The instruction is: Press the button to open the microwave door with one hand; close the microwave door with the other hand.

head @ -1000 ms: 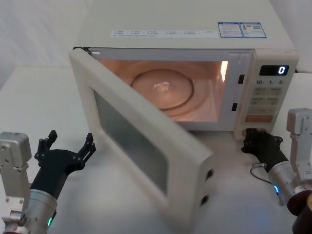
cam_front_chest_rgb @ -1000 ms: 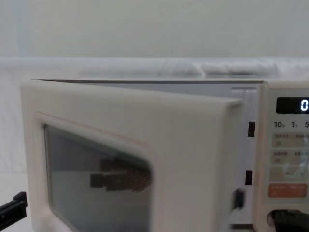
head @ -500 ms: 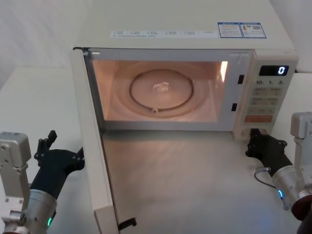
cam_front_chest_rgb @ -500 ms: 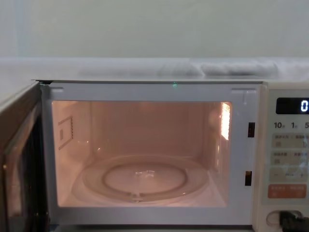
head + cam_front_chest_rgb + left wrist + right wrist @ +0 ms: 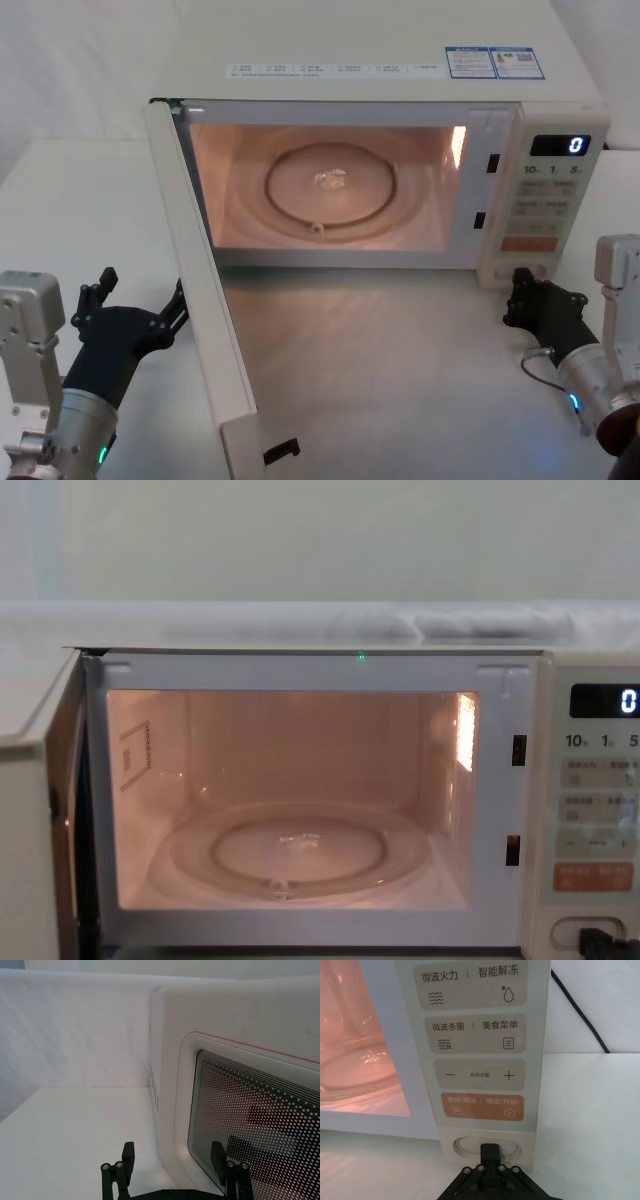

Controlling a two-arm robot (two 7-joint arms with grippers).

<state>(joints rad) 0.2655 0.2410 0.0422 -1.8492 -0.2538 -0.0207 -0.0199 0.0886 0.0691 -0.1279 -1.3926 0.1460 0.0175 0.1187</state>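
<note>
Black and angular, the left gripper (image 5: 140, 308) sits nearest the robot on the white table (image 5: 70, 200), its fingers spread apart and holding nothing, just outside the microwave door (image 5: 205, 300). In the left wrist view the door's dotted window and thin pink outline fill the space just beyond the fingertips (image 5: 128, 1152); whether one finger already touches the panel I cannot tell. On the other side the right gripper (image 5: 530, 300) lies low by the foot of the control panel (image 5: 548, 195), its fingers drawn together into one narrow tip with nothing between them. That tip points at the button (image 5: 487, 1146), the wide pill-shaped key under the orange-red key (image 5: 482, 1106) (the gap between tip and key is slight, and contact is unclear).

Farther back, the door stands swung wide on its left hinge, edge-on toward the robot, and the lit cavity shows the glass turntable (image 5: 330, 190). The display (image 5: 560, 145) reads 0.

By my reading the opening step is done and the closing step is in hand, falling to the left arm. The next move calls for the left gripper to press against the door's outer face and sweep it rightward toward the cavity until the latch (image 5: 282, 451) catches.
</note>
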